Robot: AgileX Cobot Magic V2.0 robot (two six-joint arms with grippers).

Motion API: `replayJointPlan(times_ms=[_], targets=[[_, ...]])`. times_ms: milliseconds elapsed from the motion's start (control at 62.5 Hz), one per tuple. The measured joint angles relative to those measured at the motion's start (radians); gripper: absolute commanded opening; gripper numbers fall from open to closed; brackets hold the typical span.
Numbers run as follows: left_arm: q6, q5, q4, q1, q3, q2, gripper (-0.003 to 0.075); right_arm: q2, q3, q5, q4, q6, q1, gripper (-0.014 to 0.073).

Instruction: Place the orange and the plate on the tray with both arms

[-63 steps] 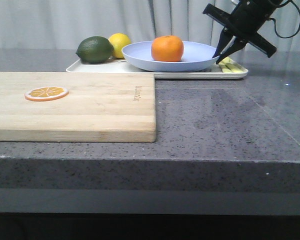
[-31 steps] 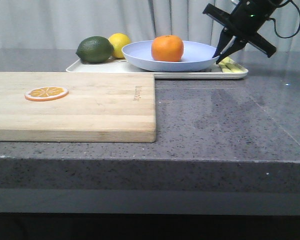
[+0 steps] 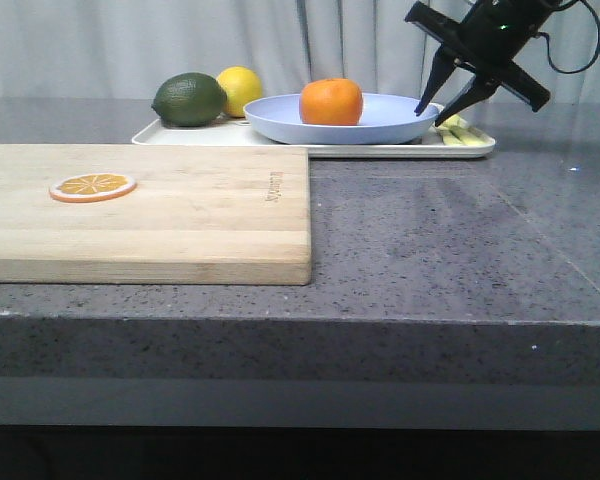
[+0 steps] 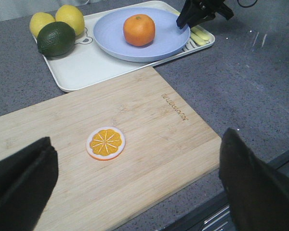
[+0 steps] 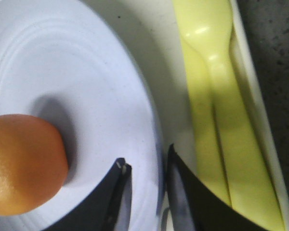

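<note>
Right claw [image 3: 442, 103] seen open around rim of pale lavender-blue round plate [image 3: 380, 118], one finger inside rim, one outside. Glossy round orange [image 3: 331, 101] carried in plate. Plate set on white rectangular tray [image 4: 86, 67] at far side of grey speckled bench [image 3: 460, 230], beside yellow plastic spoons [image 5: 216, 96]. Left claw [image 4: 135, 192] held wide apart above wooden cutting board [image 4: 135, 139].
</note>
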Motion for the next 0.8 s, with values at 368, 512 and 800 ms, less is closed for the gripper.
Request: replayJointPlan(times_ms=[368, 512, 800], targets=[[0.000, 0.000, 0.000, 0.000, 0.000, 0.000, 0.0661, -0.247, -0.002, 0.097, -0.239, -0.204, 0.047, 0.0228], [0.000, 0.000, 0.000, 0.000, 0.000, 0.000, 0.0661, -0.370, -0.004, 0.119, -0.340, -0.239, 0.112, 0.0228], [0.000, 0.000, 0.000, 0.000, 0.000, 0.000, 0.0661, -0.632, 0.155, 0.114, -0.381, -0.302, 0.149, 0.0228]])
